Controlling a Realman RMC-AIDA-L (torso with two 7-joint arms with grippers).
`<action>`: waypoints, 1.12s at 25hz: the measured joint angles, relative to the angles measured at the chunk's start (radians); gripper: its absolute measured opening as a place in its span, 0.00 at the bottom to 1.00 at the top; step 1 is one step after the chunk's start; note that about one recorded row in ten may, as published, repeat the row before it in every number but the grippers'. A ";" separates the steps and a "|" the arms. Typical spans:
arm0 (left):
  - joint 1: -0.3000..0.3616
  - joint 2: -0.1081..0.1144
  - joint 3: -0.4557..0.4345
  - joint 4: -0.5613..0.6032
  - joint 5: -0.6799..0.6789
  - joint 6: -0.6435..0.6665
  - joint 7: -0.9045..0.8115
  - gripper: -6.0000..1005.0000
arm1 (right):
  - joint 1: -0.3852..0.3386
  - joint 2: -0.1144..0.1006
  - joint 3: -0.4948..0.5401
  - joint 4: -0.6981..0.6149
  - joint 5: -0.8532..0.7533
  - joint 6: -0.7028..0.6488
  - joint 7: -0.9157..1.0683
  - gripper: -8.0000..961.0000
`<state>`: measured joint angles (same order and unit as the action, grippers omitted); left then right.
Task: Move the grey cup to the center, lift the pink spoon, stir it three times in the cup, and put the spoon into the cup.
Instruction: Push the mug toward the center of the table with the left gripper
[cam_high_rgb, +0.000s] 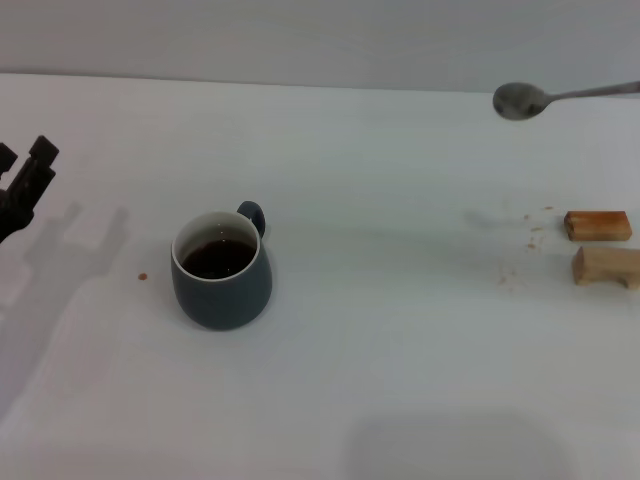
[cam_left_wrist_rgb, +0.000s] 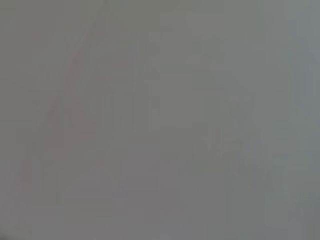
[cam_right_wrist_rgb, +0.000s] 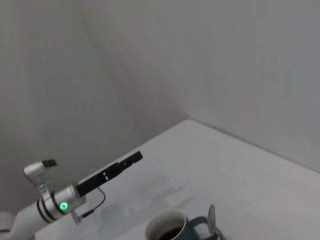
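Observation:
The grey cup (cam_high_rgb: 221, 270) stands upright on the white table (cam_high_rgb: 400, 380), left of the middle, with dark liquid inside and its handle pointing away from me. The pink spoon (cam_high_rgb: 520, 100) hangs in the air at the far right, well above the table; only its silver bowl and neck show, and the handle runs off the right edge toward my right gripper, which is out of frame. In the right wrist view the spoon's bowl (cam_right_wrist_rgb: 211, 219) hovers close beside the cup (cam_right_wrist_rgb: 172, 231). My left gripper (cam_high_rgb: 22, 165) stays open at the left edge, apart from the cup.
Two small tan wooden blocks (cam_high_rgb: 597, 225) (cam_high_rgb: 606, 266) lie at the right edge, with a few crumbs to their left. A brown drop (cam_high_rgb: 142, 276) marks the table left of the cup. The left arm (cam_right_wrist_rgb: 60, 202) reaches over the table's far left side.

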<state>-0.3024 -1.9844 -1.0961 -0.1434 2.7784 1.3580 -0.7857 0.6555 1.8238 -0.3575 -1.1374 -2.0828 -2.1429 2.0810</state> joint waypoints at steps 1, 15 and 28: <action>0.001 0.005 0.000 0.005 0.009 0.003 -0.002 0.69 | 0.007 -0.002 -0.004 0.000 -0.007 -0.007 0.001 0.11; 0.014 0.057 0.114 0.081 0.063 0.002 -0.025 0.69 | 0.053 -0.018 -0.019 -0.028 0.030 -0.034 0.091 0.11; -0.011 -0.002 0.205 0.117 0.063 -0.010 0.027 0.69 | 0.061 -0.004 -0.019 -0.021 0.082 -0.027 0.119 0.11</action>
<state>-0.3130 -1.9862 -0.8910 -0.0261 2.8410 1.3478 -0.7585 0.7161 1.8195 -0.3768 -1.1584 -2.0011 -2.1701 2.2004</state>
